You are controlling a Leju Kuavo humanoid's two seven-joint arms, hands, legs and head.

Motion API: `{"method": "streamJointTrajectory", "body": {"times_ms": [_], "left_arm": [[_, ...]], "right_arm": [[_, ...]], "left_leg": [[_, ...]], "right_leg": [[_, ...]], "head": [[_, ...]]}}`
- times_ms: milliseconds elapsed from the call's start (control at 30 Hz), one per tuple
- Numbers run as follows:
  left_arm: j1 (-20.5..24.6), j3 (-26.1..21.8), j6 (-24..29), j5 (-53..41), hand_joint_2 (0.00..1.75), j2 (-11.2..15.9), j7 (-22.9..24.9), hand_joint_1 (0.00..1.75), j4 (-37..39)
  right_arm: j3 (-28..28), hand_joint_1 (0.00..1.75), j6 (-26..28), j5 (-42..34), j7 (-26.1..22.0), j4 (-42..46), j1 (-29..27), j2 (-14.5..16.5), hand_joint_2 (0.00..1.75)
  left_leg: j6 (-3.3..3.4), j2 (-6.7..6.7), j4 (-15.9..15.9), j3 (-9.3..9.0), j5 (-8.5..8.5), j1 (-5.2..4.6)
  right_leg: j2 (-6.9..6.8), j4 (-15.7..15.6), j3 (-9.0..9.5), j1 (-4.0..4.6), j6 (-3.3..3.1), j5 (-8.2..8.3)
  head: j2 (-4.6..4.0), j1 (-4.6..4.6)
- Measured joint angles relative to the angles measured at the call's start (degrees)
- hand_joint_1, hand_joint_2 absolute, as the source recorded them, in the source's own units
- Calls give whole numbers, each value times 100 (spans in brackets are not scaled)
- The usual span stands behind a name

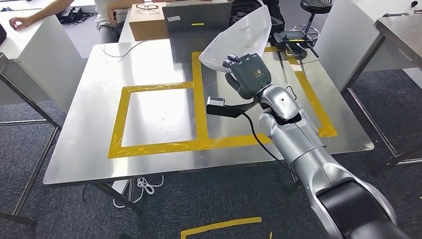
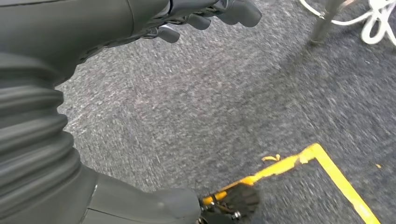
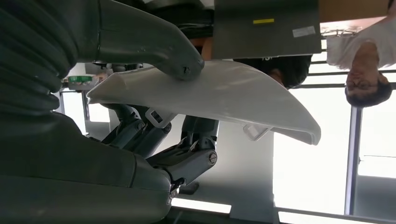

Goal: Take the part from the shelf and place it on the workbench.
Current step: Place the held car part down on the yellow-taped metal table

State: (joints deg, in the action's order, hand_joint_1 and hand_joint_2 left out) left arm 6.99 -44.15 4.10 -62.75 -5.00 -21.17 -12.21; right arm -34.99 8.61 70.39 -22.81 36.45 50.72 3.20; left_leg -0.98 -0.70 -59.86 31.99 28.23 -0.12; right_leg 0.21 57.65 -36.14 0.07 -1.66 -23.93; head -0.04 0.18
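My right hand (image 1: 249, 74) holds a white curved plastic part (image 1: 239, 37) above the steel workbench (image 1: 99, 129), over the right-hand square of the yellow tape outline (image 1: 199, 99). In the right wrist view the thumb (image 3: 154, 42) presses one face of the white part (image 3: 233, 95) while the darker fingers (image 3: 187, 158) curl against the other face. My left hand (image 2: 205, 14) hangs over grey carpet, fingers held open, with nothing in it.
A cardboard box (image 1: 148, 22) and a grey case (image 1: 196, 19) stand at the workbench's far edge. A black stool (image 1: 314, 10) and tools are behind on the right. People sit at the back left. Other tables flank both sides.
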Motion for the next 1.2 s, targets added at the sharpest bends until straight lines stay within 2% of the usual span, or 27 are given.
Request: {"method": "streamJointTrajectory", "body": {"times_ms": [33, 67, 133, 167, 200, 233, 300, 333, 367, 467, 500, 533, 567, 633, 667, 700, 733, 800, 833, 867, 900, 967, 1033, 1067, 1133, 1167, 1200], "left_arm": [[7, 0, 1, 0, 175, -1, -1, 0, 0], [13, 0, 1, 0, 175, -3, -2, 0, 1], [12, 0, 1, 0, 175, -7, 0, 0, 2], [2, 0, 1, 0, 175, -7, 1, 0, 2], [-8, 0, 1, 0, 175, -7, 2, 0, 2], [-15, 0, 1, 0, 175, -5, 2, 0, 2], [-16, -1, 1, 0, 175, -2, 2, 0, 2], [-12, -2, 1, 0, 175, -1, 1, 0, 3], [-10, -4, 1, 0, 175, -2, 1, 0, 3], [-12, -7, 1, 0, 175, -7, 2, 0, 2], [-13, -7, 1, 0, 175, -9, 1, 0, 2], [-10, -7, 1, 1, 175, -10, 1, 0, 2], [-5, -7, 1, 1, 175, -10, 0, 0, 2], [0, -7, 1, 2, 175, -7, 1, 0, 2], [-5, -7, 1, 2, 175, -8, 1, 0, 2], [-12, -7, 1, 2, 175, -9, 1, 0, 2], [-19, -7, 1, 2, 175, -11, 2, 0, 2], [-22, -7, 1, 2, 175, -17, 1, 0, 2], [-17, -8, 1, 2, 175, -19, 1, 0, 2], [-10, -8, 1, 2, 175, -19, 1, 0, 2], [-5, -9, 1, 2, 175, -18, 2, 0, 2], [-3, -9, 1, 2, 175, -10, 2, 0, -1], [-2, -9, 1, 2, 175, -5, 1, 0, -1], [4, -9, 1, 2, 175, -4, 0, 0, -1], [11, -9, 1, 2, 175, -10, 0, 0, 2], [4, -9, 1, 2, 175, -10, 1, 0, 2], [-7, -9, 1, 2, 175, -9, 1, 0, 2]], "right_arm": [[0, 175, 2, 0, -2, -4, 11, 13, 175], [-1, 175, 2, 0, -4, -9, 22, 26, 175], [-3, 175, 1, 1, -6, -27, 25, 44, 175], [-4, 175, -1, 1, -5, -37, 17, 47, 175], [-4, 175, -2, 1, -3, -45, 9, 49, 175], [-4, 175, -2, 1, -2, -51, 4, 49, 175], [-4, 175, -2, 1, -2, -55, 6, 54, 175], [-7, 175, -2, 2, -4, -57, 14, 57, 175], [-9, 175, -2, 3, -4, -58, 25, 61, 175], [-15, 175, -2, 3, -4, -61, 44, 65, 175], [-15, 175, -1, 1, -4, -61, 48, 65, 175], [-16, 175, 1, 1, -5, -61, 55, 65, 175], [-17, 175, 2, 1, -5, -61, 58, 65, 175], [-22, 175, 2, 1, -7, -64, 47, 64, 175], [-24, 175, 1, 1, -5, -71, 34, 64, 175], [-25, 175, -1, 1, -4, -78, 24, 63, 175], [-26, 175, -1, 1, -2, -85, 20, 63, 175], [-27, 175, 0, 1, -2, -90, 22, 62, 175], [-28, 175, 0, 1, -2, -92, 27, 61, 175], [-30, 175, -1, 1, -5, -93, 29, 61, 175], [-33, 175, -2, 1, -5, -95, 31, 61, 175], [-37, 175, -1, 1, -2, -99, 32, 61, 175], [-37, 175, 2, 1, 1, -102, 41, 63, 175], [-37, 175, 3, 1, -1, -102, 45, 68, 175], [-38, 175, 2, 1, -4, -104, 45, 72, 175], [-38, 175, 2, 1, -5, -105, 38, 73, 175], [-39, 175, 1, 1, -5, -107, 30, 74, 175]], "left_leg": [[-34, 8, -210, 106, 58, 9], [-65, 18, -528, 291, 154, 22], [-107, 27, -1226, 759, 417, 43], [-111, 31, -1416, 934, 490, 48], [-104, 33, -1416, 1015, 458, 50], [-93, 35, -1214, 993, 296, 51], [-57, 40, -438, 765, -259, 48], [-25, 44, -106, 657, -434, 39], [15, 45, 110, 582, -551, 29], [136, 42, 209, 491, -535, 24], [172, 40, 219, 455, -517, 34], [205, 36, 226, 417, -499, 43], [233, 36, 235, 384, -474, 51], [265, 32, 233, 329, -406, 51], [266, 28, 230, 290, -365, 51], [261, 22, 224, 241, -319, 51], [251, 16, 217, 182, -269, 51], [215, 11, 204, 62, -161, 49], [188, 8, 194, 22, -110, 43], [154, 9, 194, -1, -63, 35], [116, 9, 175, -18, -40, 28], [42, 12, 144, -48, -15, 18], [-16, 21, -84, 26, 29, 23], [-42, 28, -358, 172, 112, 32], [-79, 36, -1076, 607, 388, 47], [-87, 36, -1337, 808, 510, 52], [-86, 37, -1419, 926, 537, 52]], "right_leg": [[2, -10, 58, -12, -29, -22], [3, -18, 105, -16, -52, -55], [8, -13, 180, -14, -67, -134], [13, -10, 228, -14, -63, -180], [17, -6, 286, -14, -55, -229], [21, -4, 354, -15, -44, -281], [19, 1, 498, -12, -11, -393], [21, 3, 541, -6, 12, -441], [22, 2, 563, 2, 42, -484], [25, 71, 563, 12, 133, -520], [20, 210, 499, 10, 160, -513], [14, 448, 357, 3, 189, -534], [9, 796, 132, -6, 219, -601], [7, 1518, -380, -18, 265, -870], [7, 1718, -572, -24, 274, -980], [7, 1728, -670, -27, 275, -983], [7, 1535, -665, -29, 267, -846], [-1, 749, -439, -30, 233, -269], [-7, 392, -331, -19, 210, -63], [-11, 154, -254, -7, 187, 64], [-12, 36, -221, -1, 156, 106], [-4, 2, -155, -6, 78, 85], [-2, -16, -48, -26, -3, 67], [-1, -22, 4, -32, -31, 42], [3, -18, 75, -30, -61, -30], [10, -12, 110, -28, -62, -71], [17, -4, 147, -28, -58, -113]], "head": [[0, -11], [0, -23], [0, -36], [0, -37], [0, -37], [0, -37], [0, -36], [0, -37], [0, -37], [0, -37], [0, -36], [0, -32], [0, -30], [0, -26], [0, -26], [0, -25], [0, -25], [0, -23], [0, -24], [0, -26], [0, -27], [0, -28], [0, -38], [0, -44], [0, -55], [0, -54], [0, -55]]}}
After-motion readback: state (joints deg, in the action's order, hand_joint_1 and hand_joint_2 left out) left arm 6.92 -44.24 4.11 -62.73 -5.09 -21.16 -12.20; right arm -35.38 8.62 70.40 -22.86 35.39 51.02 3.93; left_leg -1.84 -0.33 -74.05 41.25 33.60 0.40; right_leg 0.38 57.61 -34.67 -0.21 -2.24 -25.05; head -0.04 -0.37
